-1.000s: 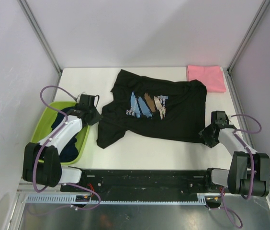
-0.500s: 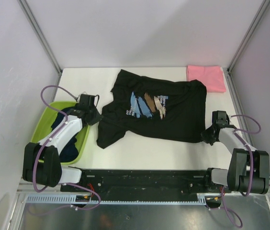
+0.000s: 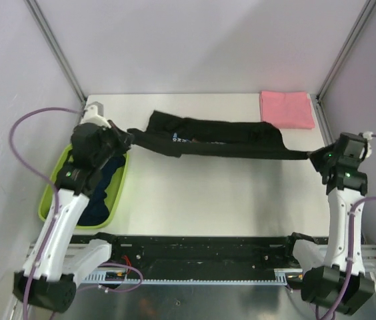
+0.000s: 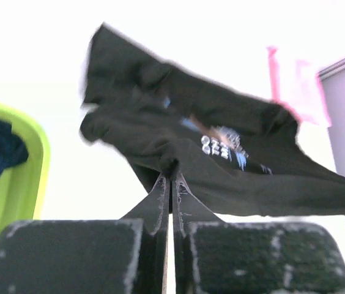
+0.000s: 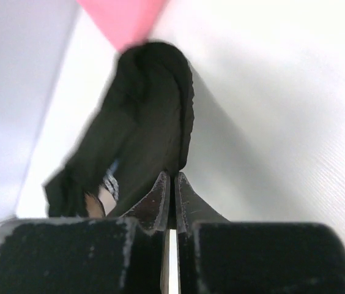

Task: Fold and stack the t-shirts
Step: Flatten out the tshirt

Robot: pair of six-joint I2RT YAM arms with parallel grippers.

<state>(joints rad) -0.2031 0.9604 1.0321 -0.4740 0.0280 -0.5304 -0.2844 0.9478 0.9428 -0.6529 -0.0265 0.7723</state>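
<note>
Left gripper (image 3: 127, 135) pinched tight on black t-shirt (image 3: 215, 137) edge; right gripper (image 3: 313, 157) likewise, cloth stretched between

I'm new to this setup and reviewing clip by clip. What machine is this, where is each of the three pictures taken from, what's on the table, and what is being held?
The machine is two robot arms bolted at the near edge of a white table: a left arm and a right arm. The wide picture comes from a fixed camera above and behind them. The two close-ups come from a camera on each wrist, looking along that arm's own fingers. The left tool and the right tool are each shut on one end of a black t-shirt, which is stretched between them. A pink t-shirt lies at the far right corner. A lime-green basin on the left holds dark navy shirts.
</note>
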